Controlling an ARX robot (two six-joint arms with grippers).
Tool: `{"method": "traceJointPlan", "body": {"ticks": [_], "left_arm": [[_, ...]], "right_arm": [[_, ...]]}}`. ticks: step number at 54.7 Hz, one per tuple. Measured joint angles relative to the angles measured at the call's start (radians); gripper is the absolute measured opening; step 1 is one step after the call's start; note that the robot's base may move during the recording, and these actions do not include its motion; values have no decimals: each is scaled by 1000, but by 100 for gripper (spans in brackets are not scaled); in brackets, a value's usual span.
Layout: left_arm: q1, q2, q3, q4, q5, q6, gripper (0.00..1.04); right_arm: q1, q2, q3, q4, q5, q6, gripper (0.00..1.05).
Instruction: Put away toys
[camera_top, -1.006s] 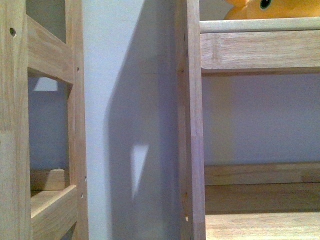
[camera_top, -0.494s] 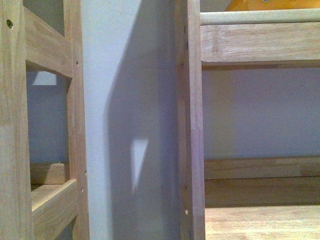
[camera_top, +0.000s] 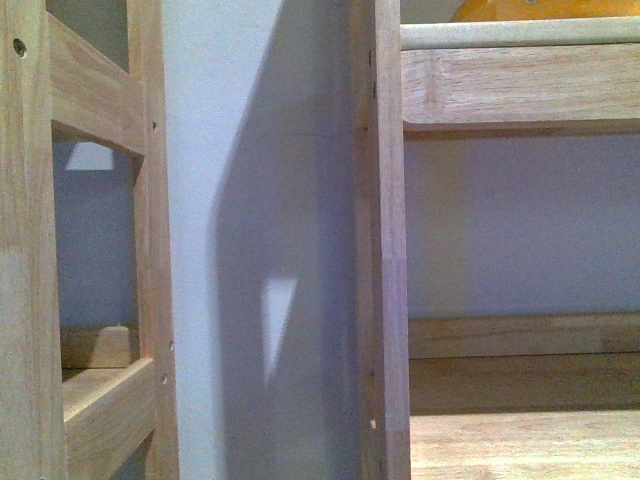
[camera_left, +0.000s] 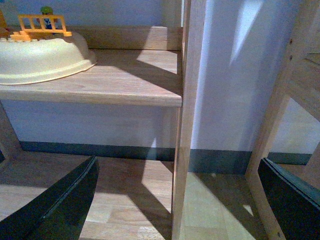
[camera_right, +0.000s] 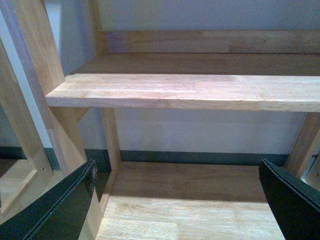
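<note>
Front view only: sliver of orange plush toy (camera_top: 520, 10) atop upper shelf (camera_top: 520, 85), unchanged from half a second ago. Left wrist view alone shows cream playset (camera_left: 42, 57). Left pincer (camera_left: 177, 200) and right pincer (camera_right: 177, 200) both spread wide, empty.

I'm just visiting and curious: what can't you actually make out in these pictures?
- Orange-yellow toy, front view: only a sliver shows, cut off by the picture's top edge above the shelf.
- Cream toy, left wrist view: cut off at the picture's edge.
- Both pincers: bases lie outside the wrist views.
</note>
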Motion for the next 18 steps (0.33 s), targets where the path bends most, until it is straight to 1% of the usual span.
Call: {"method": "traceJointPlan", "body": {"ticks": [18], "left_arm": [[0, 0, 0, 0, 0, 0, 98]], "right_arm": [[0, 0, 0, 0, 0, 0, 98]]}}
